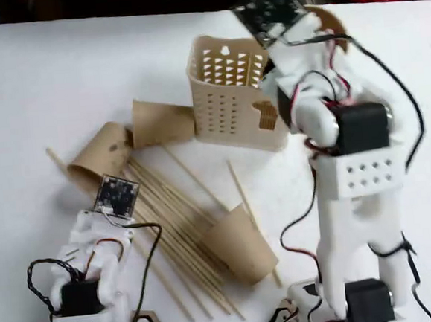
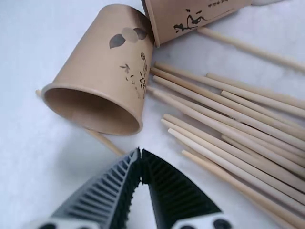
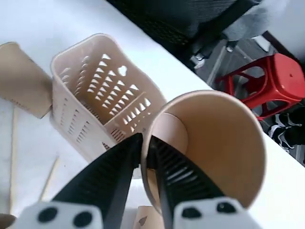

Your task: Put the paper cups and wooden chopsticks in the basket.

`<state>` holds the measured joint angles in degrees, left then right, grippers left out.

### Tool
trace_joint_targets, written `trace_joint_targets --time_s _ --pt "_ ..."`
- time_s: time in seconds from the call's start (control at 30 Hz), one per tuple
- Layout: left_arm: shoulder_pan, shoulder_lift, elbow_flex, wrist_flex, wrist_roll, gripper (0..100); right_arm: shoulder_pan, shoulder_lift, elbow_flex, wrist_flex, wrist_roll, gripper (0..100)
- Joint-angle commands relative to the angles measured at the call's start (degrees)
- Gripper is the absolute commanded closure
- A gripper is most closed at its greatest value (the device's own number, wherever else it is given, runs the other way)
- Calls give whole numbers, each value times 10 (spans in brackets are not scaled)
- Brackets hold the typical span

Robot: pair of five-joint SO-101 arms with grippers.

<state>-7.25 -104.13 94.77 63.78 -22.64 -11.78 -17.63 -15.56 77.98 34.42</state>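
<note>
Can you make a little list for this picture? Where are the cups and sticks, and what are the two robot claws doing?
left gripper: shut, holding nothing
right gripper: shut on the rim of the held cup
held cup: beside the basket, not in it
basket: upright, nothing seen inside
lying cups: four on their sides, first cup by the left gripper, second cup next to the basket, third cup on the chopsticks, fourth cup under the right arm
chopsticks: spread over the table

Tipped-over tan paper cup (image 2: 97, 76) is being faced by the pinched-together black ribbed gripper (image 2: 141, 153), pale wooden chopsticks (image 2: 228, 126) alongside.
</note>
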Motion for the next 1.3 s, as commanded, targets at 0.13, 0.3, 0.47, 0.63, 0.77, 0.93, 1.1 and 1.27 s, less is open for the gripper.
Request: trace_joint_targets --time_s 0.13,0.3,0.47,0.63,0.77,0.93,1.1,1.27 --pt "-4 -3 -6 -14 -6 976 -23 31 -23 -20 8 980" --pt "-4 -3 -6 -14 -6 976 -22 55 -23 -18 8 980" --pt "-4 -3 -6 -14 -6 976 -19 67 -22 -10 9 978" --pt "-4 -3 -6 -14 -6 976 -20 60 -24 15 9 932" --pt "-4 -3 -6 -14 -6 976 -19 55 -39 36 7 811" --pt "-4 -3 -6 -14 -6 976 -19 51 -62 56 8 821" --pt "-4 -3 -6 -14 -6 976 -19 51 -67 80 8 829" --pt "-4 -3 -6 -14 -6 976 -11 51 -67 136 8 829"
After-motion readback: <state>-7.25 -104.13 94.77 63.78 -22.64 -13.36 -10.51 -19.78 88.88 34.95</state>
